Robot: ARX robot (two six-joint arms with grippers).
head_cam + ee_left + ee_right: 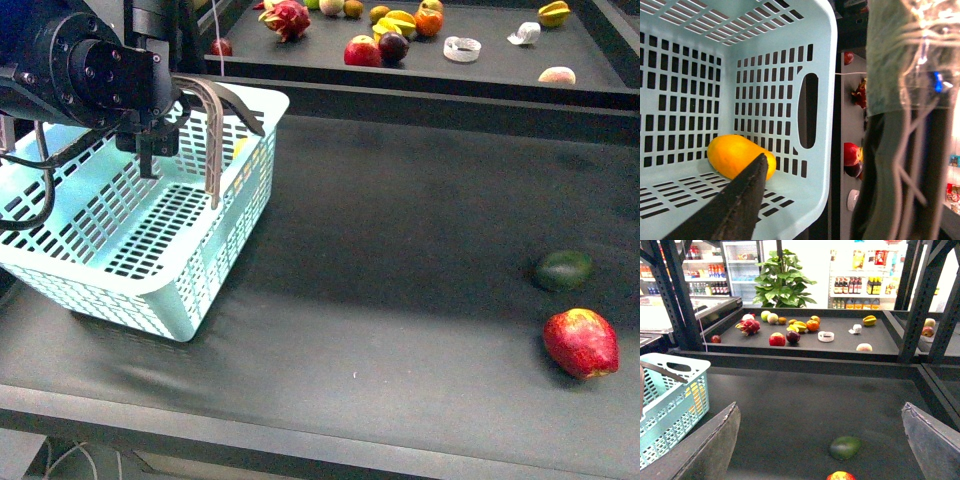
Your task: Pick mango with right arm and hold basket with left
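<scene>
Currently the mango (740,156) lies on its side on the slotted floor of the basket (150,290), against the end wall with the hand-slot; the left wrist view shows it plainly. From the front it is only a yellow patch behind the slats.

Left hand (152,155) sits over the basket rim beside the grey-brown handles (213,140). Its fingers are partly open and not closed on anything; one dark finger (735,205) crosses the wrist view, the rest is blurred.

Right hand (820,450) stands wide open and empty, over the dark counter (400,250) well apart from the basket. Below it are a green fruit (845,447) and a red mottled fruit (841,475), neither wanted.

Handling judgement: mango looks smooth, firm, moderately heavy, skin likely slippery and bruisable. I would take it across the short axis at mid-length with moderate squeeze. Basket is light, stiff plastic that may slide, so best steadied by rim or handles.
</scene>
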